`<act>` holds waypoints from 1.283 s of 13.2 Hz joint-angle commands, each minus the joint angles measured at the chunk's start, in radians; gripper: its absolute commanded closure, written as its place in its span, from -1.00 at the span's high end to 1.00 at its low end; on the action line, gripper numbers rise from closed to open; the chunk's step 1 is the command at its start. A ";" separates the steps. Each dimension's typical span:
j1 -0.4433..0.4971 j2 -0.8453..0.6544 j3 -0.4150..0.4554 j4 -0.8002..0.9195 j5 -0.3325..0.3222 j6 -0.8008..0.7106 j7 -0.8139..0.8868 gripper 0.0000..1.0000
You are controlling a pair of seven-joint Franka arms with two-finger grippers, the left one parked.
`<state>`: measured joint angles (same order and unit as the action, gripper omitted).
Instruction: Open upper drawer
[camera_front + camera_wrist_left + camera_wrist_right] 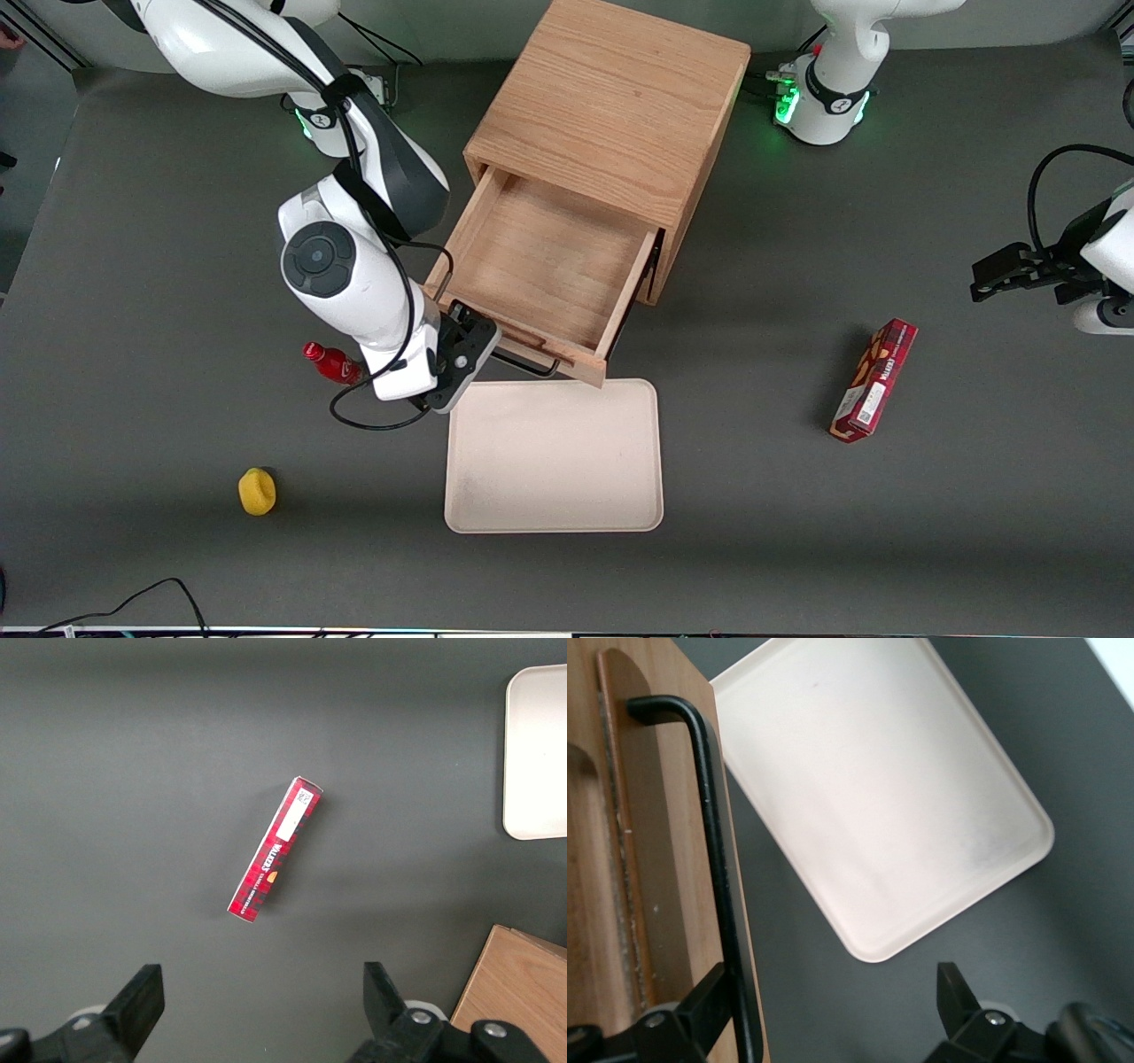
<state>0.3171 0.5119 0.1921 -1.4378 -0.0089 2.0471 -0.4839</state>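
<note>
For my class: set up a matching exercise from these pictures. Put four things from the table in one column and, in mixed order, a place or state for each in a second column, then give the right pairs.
Things:
1. upper drawer
2. gripper
3. red box
4. cream tray

Places or states:
A. lying toward the parked arm's end of the table
B. pulled out of the wooden cabinet, nothing in it
C. flat on the table in front of the drawer, nothing on it
D. open, at the drawer's black handle

Pairs: 1-B, 2-D, 3-A, 4-C
</note>
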 commanded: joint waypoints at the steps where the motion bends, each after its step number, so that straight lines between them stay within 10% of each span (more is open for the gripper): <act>1: -0.004 0.016 -0.014 0.027 0.018 0.024 -0.032 1.00; 5: -0.009 0.013 -0.031 0.031 0.026 0.025 -0.024 1.00; 12: -0.117 -0.117 -0.034 0.050 0.368 -0.031 0.175 1.00; 14: -0.202 -0.209 -0.039 0.040 0.353 -0.154 0.319 1.00; 17: -0.275 -0.334 -0.072 -0.012 0.166 -0.357 0.559 1.00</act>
<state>0.0777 0.2727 0.1256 -1.3756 0.2356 1.7739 -0.0889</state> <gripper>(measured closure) 0.000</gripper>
